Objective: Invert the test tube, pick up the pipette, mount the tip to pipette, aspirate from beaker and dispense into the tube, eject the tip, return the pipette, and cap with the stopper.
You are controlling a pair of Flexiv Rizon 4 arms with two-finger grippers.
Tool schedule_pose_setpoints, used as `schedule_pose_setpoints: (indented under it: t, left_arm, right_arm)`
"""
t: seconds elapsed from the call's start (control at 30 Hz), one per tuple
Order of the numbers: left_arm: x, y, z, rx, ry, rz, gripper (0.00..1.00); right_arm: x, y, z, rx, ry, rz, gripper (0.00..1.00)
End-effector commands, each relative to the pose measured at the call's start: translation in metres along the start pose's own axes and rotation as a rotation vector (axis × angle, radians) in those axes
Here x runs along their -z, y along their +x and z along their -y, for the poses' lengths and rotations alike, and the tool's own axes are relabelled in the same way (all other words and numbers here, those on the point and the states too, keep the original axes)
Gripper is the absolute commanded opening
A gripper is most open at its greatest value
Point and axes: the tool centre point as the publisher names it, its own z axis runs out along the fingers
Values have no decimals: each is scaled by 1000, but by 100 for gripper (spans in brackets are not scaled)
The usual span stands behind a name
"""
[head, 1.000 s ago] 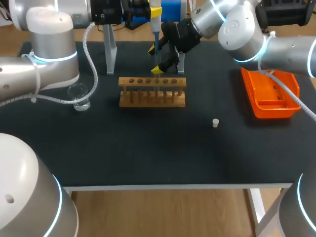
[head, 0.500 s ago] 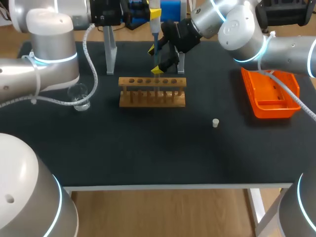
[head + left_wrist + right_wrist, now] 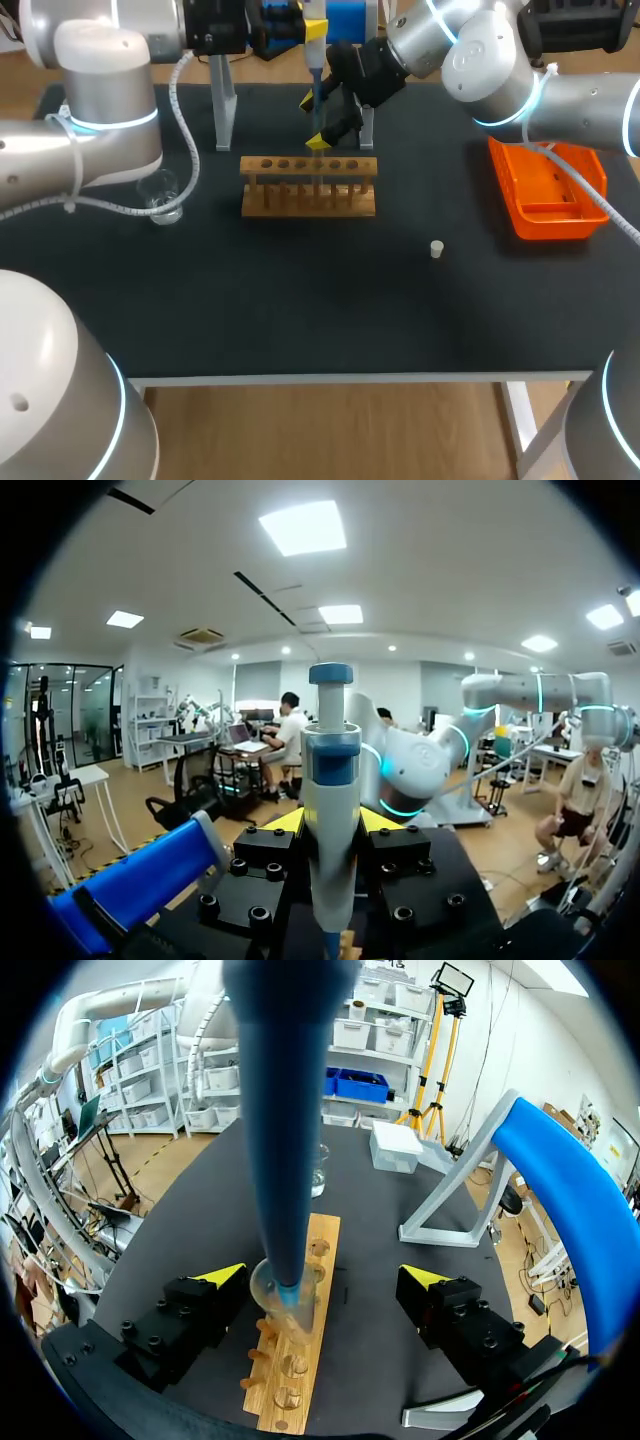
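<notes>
The left fingers are clamped on the pipette, which stands upright above the rack. The right fingers are spread wide, one on each side of the test tube, and do not touch it. The pipette's blue shaft runs down between them to the tube's mouth, and the tube stands in the wooden rack. Over the last second nothing has visibly shifted, and both arms keep the same pose. I judge this a pause for dispensing. Ejecting the tip, returning the pipette and fitting the stopper, which lies alone on the worktop, remain undone.
</notes>
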Motion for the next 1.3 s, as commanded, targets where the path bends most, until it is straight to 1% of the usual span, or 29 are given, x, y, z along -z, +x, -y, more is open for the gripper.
schedule_pose_setpoints:
  t: [0.03,1.3]
  left_arm:
    - [-2,0,-1,-3,4,4,0]
    - [-2,1,0,1,8,16,0]
  right_arm:
    - [2,0,0,-1,4,-4,100]
    - [2,0,0,-1,4,-4,100]
